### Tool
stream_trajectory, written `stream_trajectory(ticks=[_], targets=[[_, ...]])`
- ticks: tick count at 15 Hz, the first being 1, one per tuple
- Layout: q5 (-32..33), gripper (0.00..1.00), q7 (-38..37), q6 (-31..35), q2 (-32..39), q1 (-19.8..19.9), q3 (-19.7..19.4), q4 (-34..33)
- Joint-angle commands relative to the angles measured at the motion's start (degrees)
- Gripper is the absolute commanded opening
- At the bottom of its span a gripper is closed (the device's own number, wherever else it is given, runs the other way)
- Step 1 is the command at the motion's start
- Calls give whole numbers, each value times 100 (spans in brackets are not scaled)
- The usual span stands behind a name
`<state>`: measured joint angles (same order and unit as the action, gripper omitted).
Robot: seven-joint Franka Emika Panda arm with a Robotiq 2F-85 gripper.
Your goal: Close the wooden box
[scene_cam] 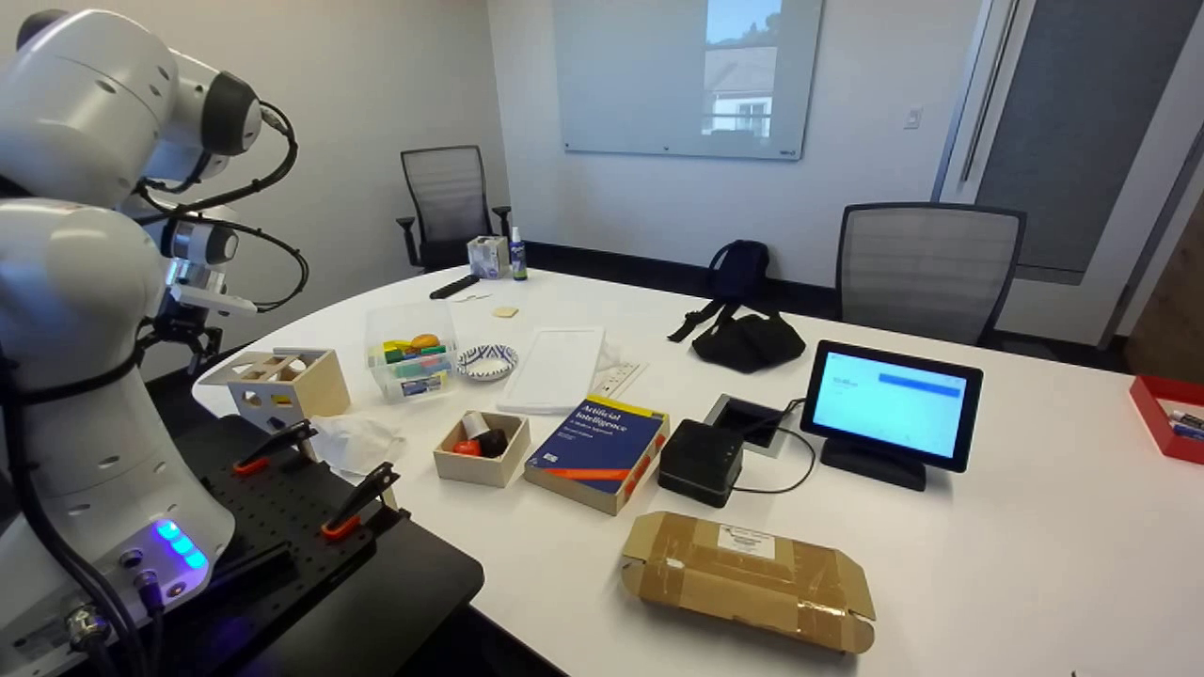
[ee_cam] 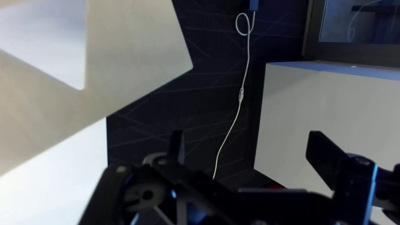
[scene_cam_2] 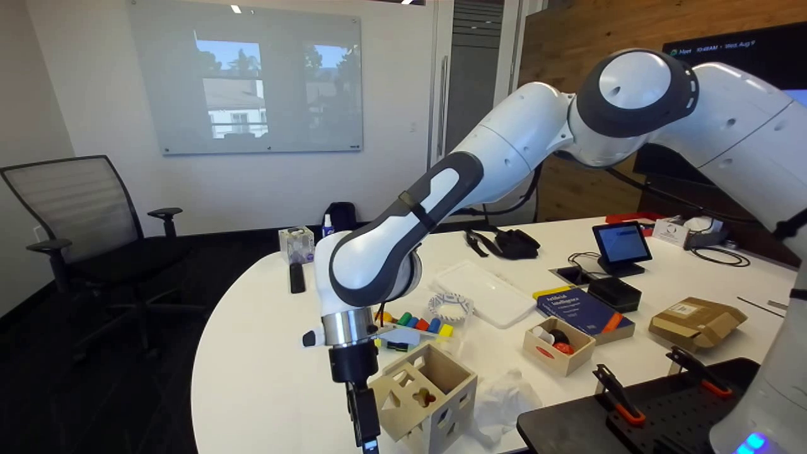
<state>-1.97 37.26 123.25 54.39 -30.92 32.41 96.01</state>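
The wooden box (scene_cam: 329, 385) is light tan with shape-cut holes, at the table's near edge in both exterior views. In an exterior view its pale inside (scene_cam_2: 449, 371) shows through the partly open top. Its flat lid (scene_cam_2: 408, 407) sticks out past one side, towards my gripper. In the wrist view the lid (ee_cam: 134, 53) fills the upper left, with a triangular cut-out and one corner showing. My gripper (ee_cam: 242, 147) is open and empty. It hangs fingers down beside the lid's outer side in an exterior view (scene_cam_2: 369, 435). Whether it touches the lid cannot be told.
A clear bin of coloured blocks (scene_cam: 411, 362) stands just behind the box. A crumpled white bag (scene_cam: 357, 442) lies beside it. A small open wooden tray (scene_cam: 482, 467), the blue book (scene_cam: 594, 447) and a brown package (scene_cam: 743, 578) are further along. Clamps (scene_cam: 362, 498) stick up near the base.
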Motion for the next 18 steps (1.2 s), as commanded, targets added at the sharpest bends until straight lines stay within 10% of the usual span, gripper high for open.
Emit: stream_trajectory(ticks=[1,18], targets=[[275,100,-29,-173,155,-132,-54,-298],[621,100,-281,52,108,-93,-316,-255]])
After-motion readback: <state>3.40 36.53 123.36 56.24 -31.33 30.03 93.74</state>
